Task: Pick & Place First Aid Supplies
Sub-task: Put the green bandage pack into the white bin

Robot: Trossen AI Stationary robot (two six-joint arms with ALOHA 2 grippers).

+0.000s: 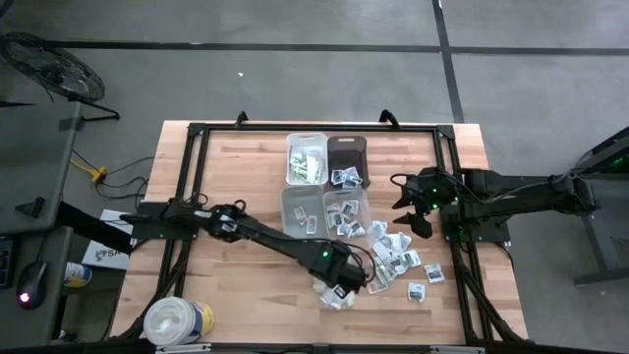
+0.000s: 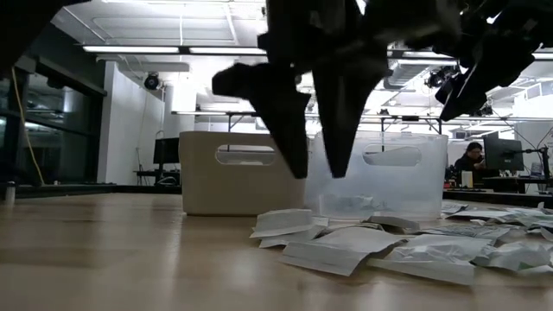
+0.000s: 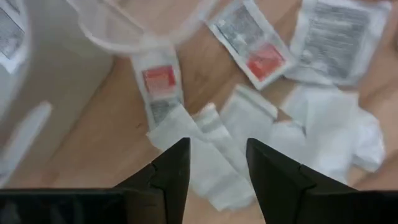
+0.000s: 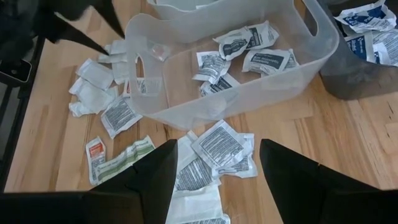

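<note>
— Where do the small flat white paper packets point(image 1: 391, 258) lie, and which way do they run?

— Scattered on the pale wooden surface point(image 1: 246, 167), just in front of the four small rectangular plastic bins point(image 1: 326, 184), with more of them inside the bins. They lie flat, long axes pointing every way. In the left wrist view, two red-patched packets point(image 3: 160, 86) run slantwise, one partly under a clear bin's rim.

— And the left tool point(image 1: 339, 287)?

— It hangs over the near edge of the pile, tips pointing down. Its fingers point(image 3: 176, 165) stand partly apart with nothing between them; white packets lie below the gap. From the low view I can tell that the tips do not touch the paper.

— The right tool point(image 1: 413, 218)?

— Released, partly open, empty. It hovers beside the bins, over packets lying in front of the clear bin point(image 4: 236, 68), which has several printed packets on its floor.
</note>
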